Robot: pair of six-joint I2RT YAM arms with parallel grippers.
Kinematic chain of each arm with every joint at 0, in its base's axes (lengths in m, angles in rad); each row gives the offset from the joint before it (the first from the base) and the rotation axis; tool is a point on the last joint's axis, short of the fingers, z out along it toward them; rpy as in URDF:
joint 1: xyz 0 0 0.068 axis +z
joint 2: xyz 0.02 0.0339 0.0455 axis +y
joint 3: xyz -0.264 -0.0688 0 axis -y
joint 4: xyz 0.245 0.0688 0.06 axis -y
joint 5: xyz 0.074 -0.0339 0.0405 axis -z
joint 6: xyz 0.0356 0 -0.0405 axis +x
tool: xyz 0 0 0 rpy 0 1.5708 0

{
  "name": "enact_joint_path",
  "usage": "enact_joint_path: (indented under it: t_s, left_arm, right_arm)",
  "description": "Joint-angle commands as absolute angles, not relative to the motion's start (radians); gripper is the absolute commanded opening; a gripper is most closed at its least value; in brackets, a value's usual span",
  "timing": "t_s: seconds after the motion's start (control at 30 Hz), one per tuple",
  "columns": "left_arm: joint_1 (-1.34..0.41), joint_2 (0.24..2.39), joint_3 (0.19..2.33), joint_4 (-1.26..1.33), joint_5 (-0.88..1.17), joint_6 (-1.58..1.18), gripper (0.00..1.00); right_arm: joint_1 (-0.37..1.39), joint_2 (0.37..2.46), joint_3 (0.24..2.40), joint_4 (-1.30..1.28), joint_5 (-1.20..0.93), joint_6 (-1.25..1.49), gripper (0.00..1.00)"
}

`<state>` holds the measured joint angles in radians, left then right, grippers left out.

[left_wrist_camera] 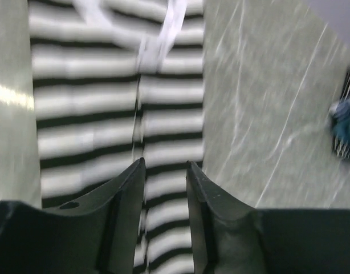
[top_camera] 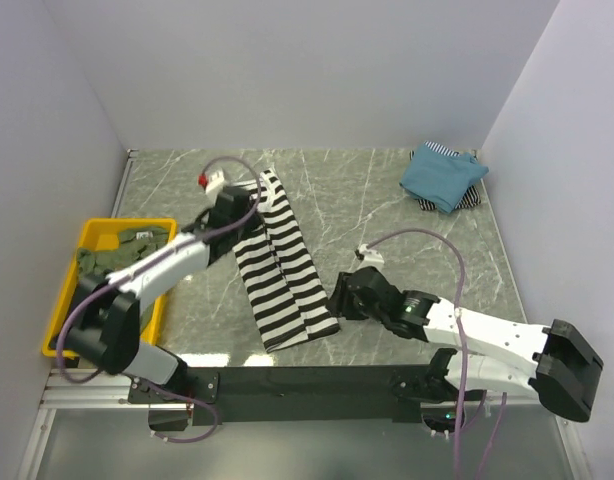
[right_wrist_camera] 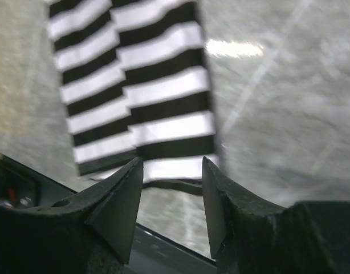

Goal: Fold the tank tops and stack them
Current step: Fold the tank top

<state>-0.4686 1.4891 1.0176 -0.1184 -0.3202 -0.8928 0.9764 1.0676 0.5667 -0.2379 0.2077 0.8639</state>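
The black-and-white striped tank top [top_camera: 282,265] lies folded lengthwise as a long strip on the marble table. My left gripper [top_camera: 252,203] hovers open over its far, strap end; the stripes [left_wrist_camera: 106,91] show between and beyond the jaws [left_wrist_camera: 165,165]. My right gripper [top_camera: 338,301] is open at the strip's near right corner, with the hem [right_wrist_camera: 163,168] just past the fingertips [right_wrist_camera: 172,162], not pinched. The teal-blue top [top_camera: 442,178] lies folded on the pinstriped top [top_camera: 470,197] at the back right. The olive-green top [top_camera: 112,258] lies in the yellow bin [top_camera: 62,300].
The yellow bin stands at the left edge beside the left arm. White walls close in the table on three sides. The black base rail [top_camera: 307,382] runs along the near edge. The teal top also shows at the right edge of the left wrist view [left_wrist_camera: 347,123].
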Motion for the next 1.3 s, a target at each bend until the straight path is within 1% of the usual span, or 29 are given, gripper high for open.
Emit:
enact_joint_path:
  t_s: [0.0,0.13,0.23,0.4,0.6,0.83,1.0,1.13,1.27]
  left_arm:
    - [-0.558,1.363,0.822,-0.235,-0.318,-1.061,0.41]
    - [-0.655,1.153,0.623,-0.253,-0.295,-1.173,0.42]
    - [-0.718,1.051,0.516,-0.276,-0.262,-1.229,0.43]
    - [-0.853,1.002,0.431,-0.302,-0.241,-1.318,0.43]
    - [-0.988,1.037,0.433,-0.339,-0.253,-1.397,0.43]
    - [-1.067,1.040,0.469,-0.468,-0.288,-1.457,0.37]
    - [-1.094,1.057,0.515,-0.564,-0.316,-1.471,0.36]
    - [-1.103,1.071,0.532,-0.552,-0.310,-1.451,0.38]
    - [-1.111,1.095,0.551,-0.549,-0.295,-1.450,0.37]
  right_arm:
    - [0.940,1.016,0.493,-0.206,0.137,0.830,0.53]
    - [0.920,0.980,0.422,-0.152,0.085,0.825,0.55]
    - [0.920,0.959,0.399,-0.138,0.060,0.821,0.56]
    - [0.919,0.986,0.377,-0.098,0.025,0.819,0.57]
    - [0.917,1.022,0.348,-0.055,0.020,0.842,0.56]
    - [0.919,1.109,0.334,-0.002,0.008,0.850,0.54]
    - [0.920,1.115,0.333,-0.002,0.021,0.851,0.52]
    - [0.919,1.120,0.336,-0.002,0.026,0.854,0.51]
    - [0.922,1.131,0.345,-0.002,0.025,0.851,0.47]
